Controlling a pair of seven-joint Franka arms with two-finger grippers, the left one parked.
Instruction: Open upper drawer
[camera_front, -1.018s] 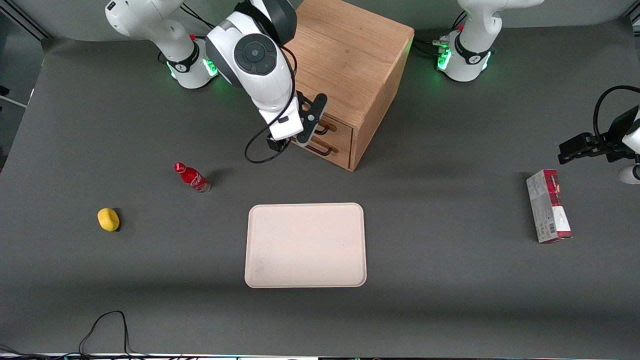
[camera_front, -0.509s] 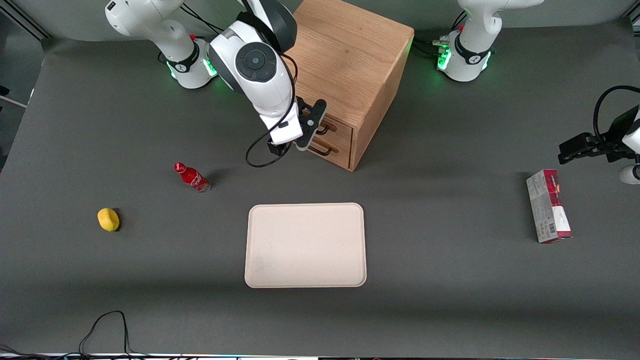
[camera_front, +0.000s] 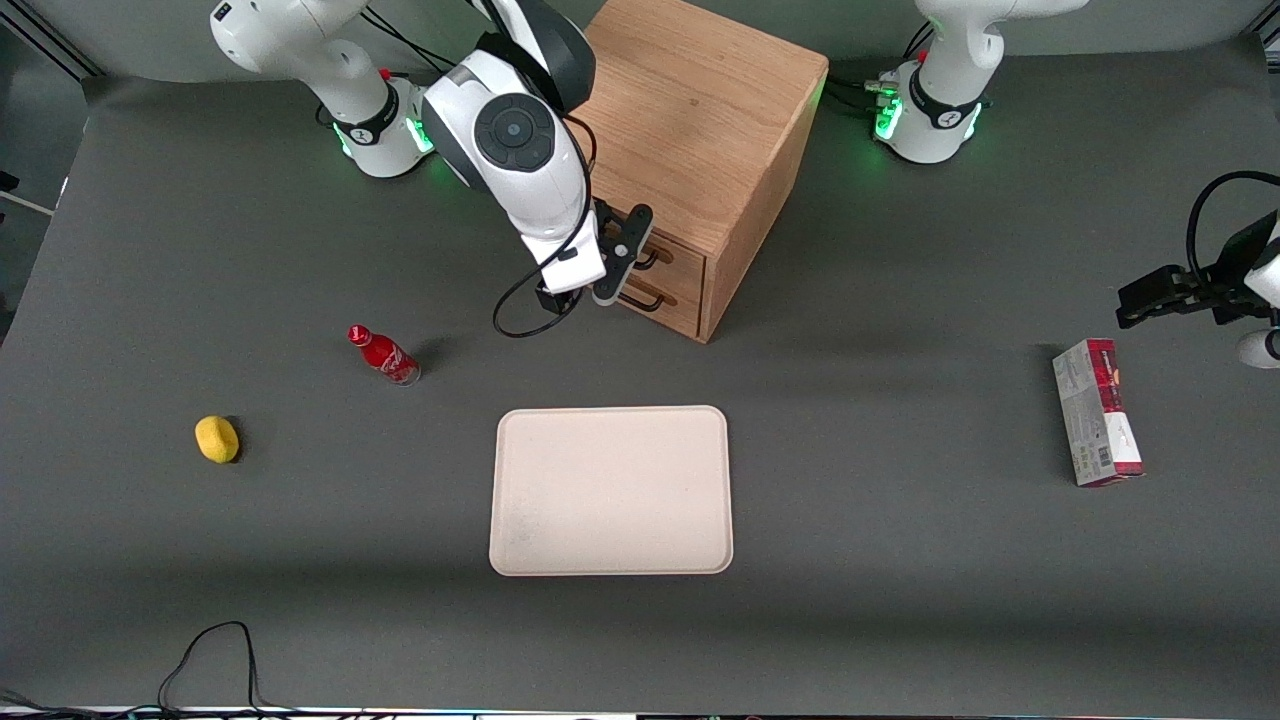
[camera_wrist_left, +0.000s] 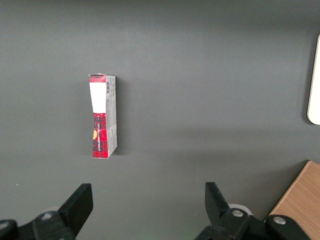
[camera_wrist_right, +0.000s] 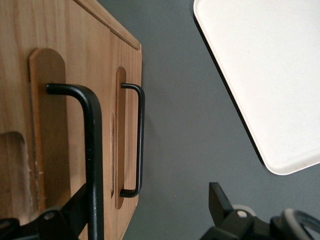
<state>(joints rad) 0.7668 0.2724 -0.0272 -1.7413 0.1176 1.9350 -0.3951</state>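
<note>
Oak upper drawer (camera_front: 672, 258), gripper (camera_front: 625, 262) at handle (camera_wrist_right: 92, 155)

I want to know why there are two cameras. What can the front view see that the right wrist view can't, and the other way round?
Only the front view shows the red bottle, the lemon, the red box, the cabinet's top and the whole arm.

Only the right wrist view shows the upper drawer's handle up close, with the open gripper around it.

Both show the gripper at the upper drawer, the lower drawer and the tray.
</note>
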